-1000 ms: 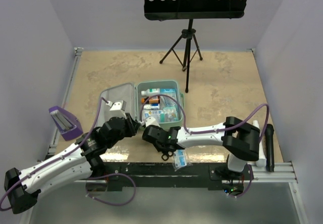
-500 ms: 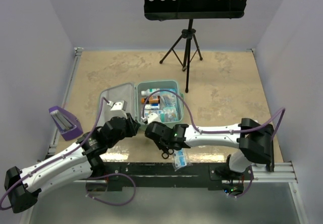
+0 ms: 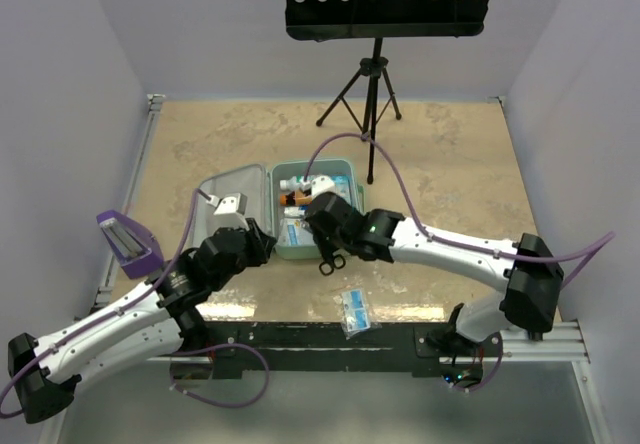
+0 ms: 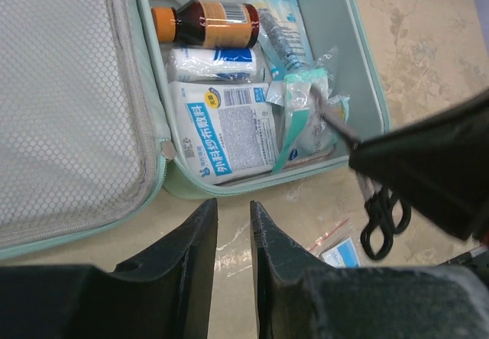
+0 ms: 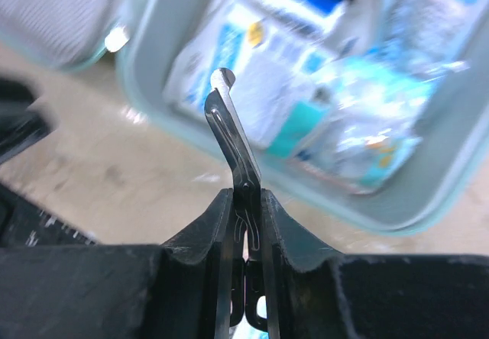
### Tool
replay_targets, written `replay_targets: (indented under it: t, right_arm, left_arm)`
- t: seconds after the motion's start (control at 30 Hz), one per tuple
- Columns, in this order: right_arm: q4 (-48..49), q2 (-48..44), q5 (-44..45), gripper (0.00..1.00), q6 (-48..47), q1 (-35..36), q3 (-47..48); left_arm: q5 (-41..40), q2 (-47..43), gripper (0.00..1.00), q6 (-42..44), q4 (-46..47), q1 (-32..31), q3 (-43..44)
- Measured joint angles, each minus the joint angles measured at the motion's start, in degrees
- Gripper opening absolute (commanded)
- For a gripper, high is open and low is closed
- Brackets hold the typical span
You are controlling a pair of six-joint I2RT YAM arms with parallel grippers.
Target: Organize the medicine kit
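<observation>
Glossy metal scissors (image 5: 233,144), mesh-lined lid (image 4: 69,102)
</observation>
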Motion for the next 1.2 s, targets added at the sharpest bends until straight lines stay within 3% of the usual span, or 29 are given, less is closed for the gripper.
replay_targets:
  t: [0.3, 0.6, 0.8, 0.97, 1.1, 1.2]
  right_arm:
    - [3.4, 5.4, -2.8, 0.16, -6.0, -15.9, 8.5]
    - [8.2, 16.7, -6.2, 0.17, -7.9, -22.3, 13.0]
    - [9.0, 17.9, -7.2, 0.32, -7.9, -22.4, 12.9]
    - [11.6, 11.2, -7.2, 0.49, -7.2, -22.0, 9.0]
    - [13.6, 1.3, -6.4, 0.56, -5.7, -21.6, 2.4]
    - [15.3, -3.1, -4.8, 0.59, -4.4, -21.5, -1.6]
  left_arm:
    - [-0.9, -0.8, 0.29, 0.9, -0.2, 0.0, 0.4]
    - [-0.9, -0.8, 0.29, 1.2, -0.2, 0.0, 0.4]
    - [-0.9, -0.5, 0.29, 1.2, -0.2, 0.0, 0.4]
    - [-0.8, 1.3, 0.3, 1.2, 0.3, 0.0, 0.4]
    - [-0.9, 3.2, 0.4, 1.2, 0.3, 0.0, 0.4]
    - [-1.0, 3.8, 0.65, 0.0, 0.2, 0.0, 0.4]
